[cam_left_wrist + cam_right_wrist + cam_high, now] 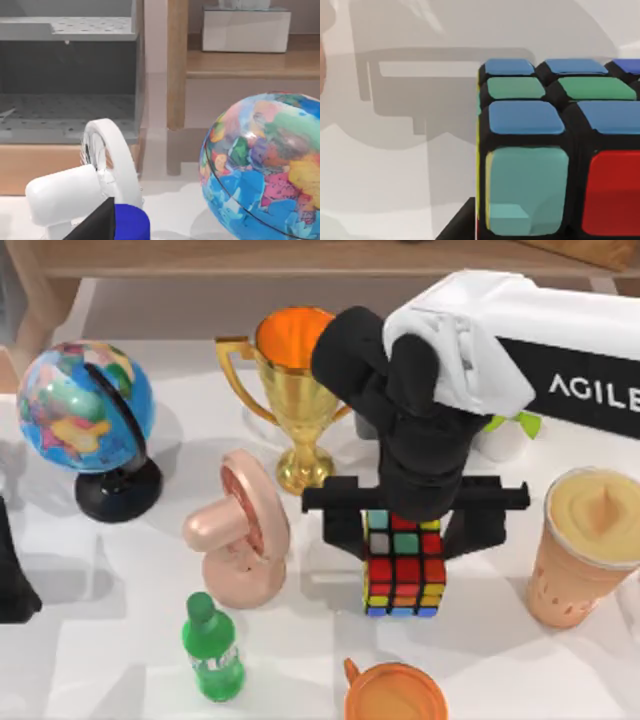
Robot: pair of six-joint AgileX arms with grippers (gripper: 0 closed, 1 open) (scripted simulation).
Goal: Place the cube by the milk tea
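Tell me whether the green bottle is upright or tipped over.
Upright: the green bottle stands on its base on the table, cap pointing up.

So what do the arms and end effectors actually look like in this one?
The right arm has a white shell with a black panel carrying white "AGILE" lettering, cut off at the picture's edge, then a rounded black wrist. Its end effector is black: a straight crossbar with two blocky fingers. At the top view's left edge sits a dark shape, probably the left arm. No cables visible.

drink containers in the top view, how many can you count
3: the green bottle front left, the orange mug at the front edge, and the milk tea on the right. The arm may hide others.
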